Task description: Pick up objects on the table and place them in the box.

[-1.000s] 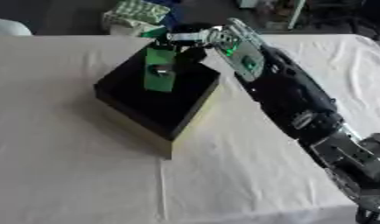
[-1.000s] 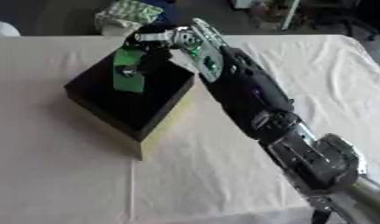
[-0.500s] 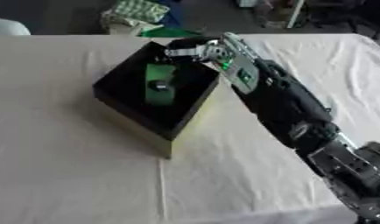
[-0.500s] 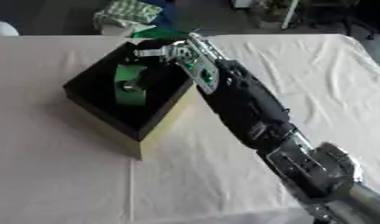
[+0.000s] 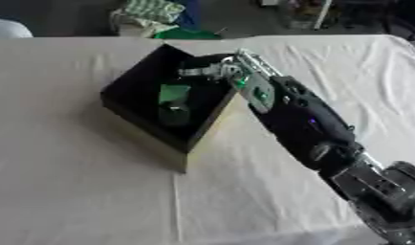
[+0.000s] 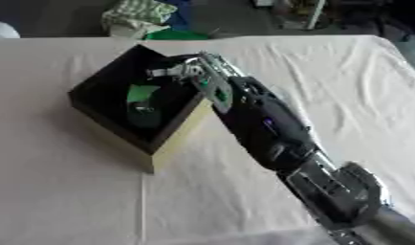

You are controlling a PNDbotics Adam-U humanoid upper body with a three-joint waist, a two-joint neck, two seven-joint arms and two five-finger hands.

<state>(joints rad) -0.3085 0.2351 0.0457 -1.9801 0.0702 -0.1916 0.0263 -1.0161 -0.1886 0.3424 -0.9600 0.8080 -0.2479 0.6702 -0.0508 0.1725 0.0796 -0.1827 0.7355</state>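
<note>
Since half a second ago, lower in the box (image 5: 136, 103): green object (image 5: 173, 103) still hanging beneath the fingers. Right hand (image 5: 212, 72) poised over the box's near-right rim, fingers spread apart, clasping the green object, a fingertip against its face. Black arm (image 5: 307, 129) stretching back from the hand across the white tablecloth (image 5: 77, 191) to the lower right corner. Box standing cornerwise on the cloth, black inside, pale yellow on its outer wall (image 5: 207, 143). Beyond the far table edge, a green-and-white bundle (image 5: 152, 12).
</note>
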